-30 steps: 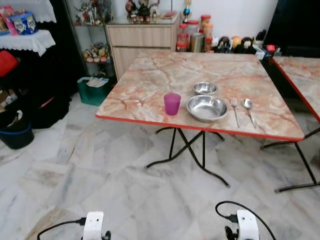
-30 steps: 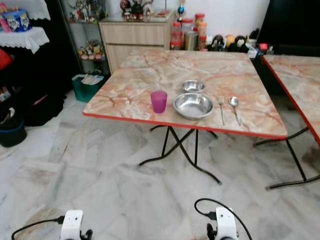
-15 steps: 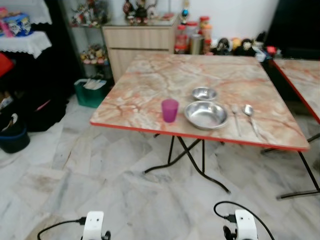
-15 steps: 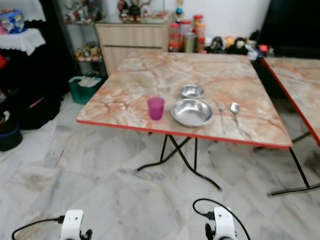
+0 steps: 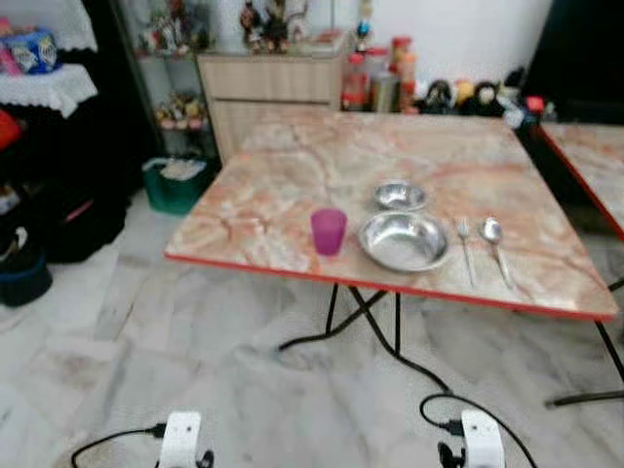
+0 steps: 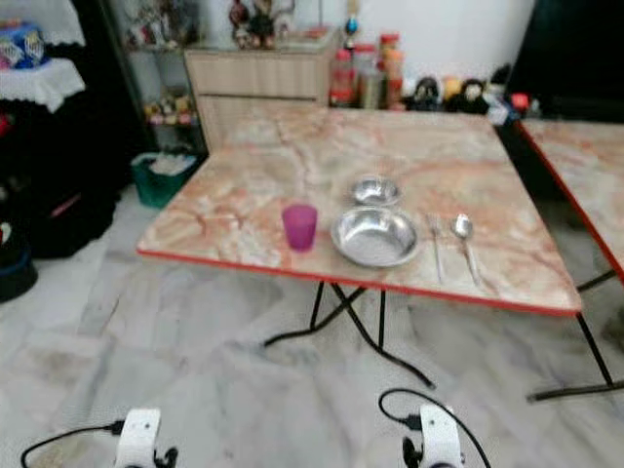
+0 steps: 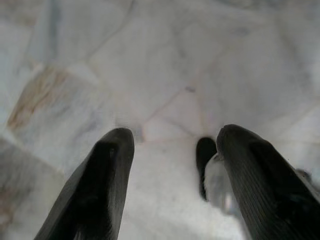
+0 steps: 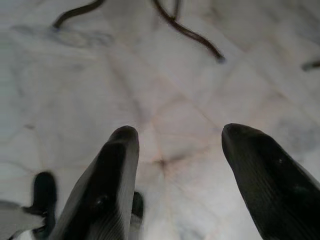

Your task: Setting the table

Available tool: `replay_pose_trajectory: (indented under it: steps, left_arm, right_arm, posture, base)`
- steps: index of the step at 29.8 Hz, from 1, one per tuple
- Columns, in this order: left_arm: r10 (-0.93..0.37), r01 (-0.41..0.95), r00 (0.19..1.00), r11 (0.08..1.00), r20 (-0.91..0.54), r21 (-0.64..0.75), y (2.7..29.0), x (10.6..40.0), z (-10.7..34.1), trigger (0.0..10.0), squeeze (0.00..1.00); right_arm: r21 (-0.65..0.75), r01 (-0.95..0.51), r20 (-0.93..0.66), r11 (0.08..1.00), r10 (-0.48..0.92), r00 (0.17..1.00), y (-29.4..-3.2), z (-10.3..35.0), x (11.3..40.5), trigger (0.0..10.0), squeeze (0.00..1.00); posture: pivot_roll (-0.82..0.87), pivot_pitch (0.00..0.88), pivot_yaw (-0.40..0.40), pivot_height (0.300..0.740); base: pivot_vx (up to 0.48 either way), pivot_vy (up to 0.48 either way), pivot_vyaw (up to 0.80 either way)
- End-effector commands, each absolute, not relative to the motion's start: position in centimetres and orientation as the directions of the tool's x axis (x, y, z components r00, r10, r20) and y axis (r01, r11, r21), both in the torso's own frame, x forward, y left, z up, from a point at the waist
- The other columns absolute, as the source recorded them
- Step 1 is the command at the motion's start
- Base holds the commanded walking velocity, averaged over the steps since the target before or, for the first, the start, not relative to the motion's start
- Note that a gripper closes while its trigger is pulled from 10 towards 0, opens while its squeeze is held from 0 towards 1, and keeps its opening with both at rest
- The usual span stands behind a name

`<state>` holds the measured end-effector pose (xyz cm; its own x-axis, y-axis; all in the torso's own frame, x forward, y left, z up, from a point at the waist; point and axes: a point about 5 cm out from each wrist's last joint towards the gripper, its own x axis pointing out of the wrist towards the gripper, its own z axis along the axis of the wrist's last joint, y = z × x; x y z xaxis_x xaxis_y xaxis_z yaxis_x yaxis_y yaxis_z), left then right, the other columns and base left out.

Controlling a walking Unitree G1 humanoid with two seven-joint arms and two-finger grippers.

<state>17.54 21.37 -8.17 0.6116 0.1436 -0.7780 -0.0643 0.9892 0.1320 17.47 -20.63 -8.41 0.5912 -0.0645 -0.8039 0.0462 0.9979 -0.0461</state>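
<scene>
A marble-patterned folding table [image 5: 292,166] with a red edge stands ahead of me. Near its front edge sit a purple cup [image 5: 329,231], a large steel bowl [image 5: 403,241] and a smaller steel bowl [image 5: 400,196] just behind it. A fork [image 5: 466,244] and a spoon [image 5: 495,242] lie side by side to the right of the large bowl. Both arms hang low over the marble floor. My left gripper [image 7: 172,150] is open with nothing between its fingers, and my right gripper [image 8: 180,145] is open and holds nothing.
A second marble table [image 5: 590,161] stands at the right. A wooden cabinet [image 5: 268,83] with jars and figurines lines the back wall. A green bin [image 5: 177,183] and dark shelving [image 5: 58,146] stand at the left. The black table legs [image 5: 366,312] cross under the table.
The camera has come closer to the table and the picture has shifted a little. The dishes on the table have not moved. Both arms still hang low.
</scene>
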Motion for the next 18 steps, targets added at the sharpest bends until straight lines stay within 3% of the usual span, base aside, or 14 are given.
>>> replay_pose_trajectory:
  steps: [1,15,18]
  left_arm:
    - [0.138,-0.059,0.611,0.99,-0.78,0.128,21.08,17.61,-8.2,10.0,0.0]
    - [0.129,-0.049,0.614,0.991,-0.778,0.126,20.71,17.8,-8.18,10.0,0.0]
    - [0.127,-0.044,0.617,0.991,-0.777,0.128,20.67,17.93,-8.13,10.0,0.0]
  right_arm:
    - [-0.056,0.051,-0.796,0.997,-0.076,0.6,-21.04,-8.23,17.64,10.0,0.0]
    - [-0.056,0.084,-0.797,0.995,-0.095,0.596,-21.36,-8.38,17.17,10.0,0.0]
    - [-0.057,0.083,-0.795,0.995,-0.095,0.599,-21.4,-8.33,17.24,10.0,0.0]
  posture:
    - [0.04,0.0,-0.012,0.719]
    - [0.03,0.0,-0.008,0.719]
    - [0.02,0.0,-0.007,0.719]
  base:
    - [0.345,0.0,0.0]
    - [0.337,0.0,0.0]
    - [0.0,0.0,0.0]
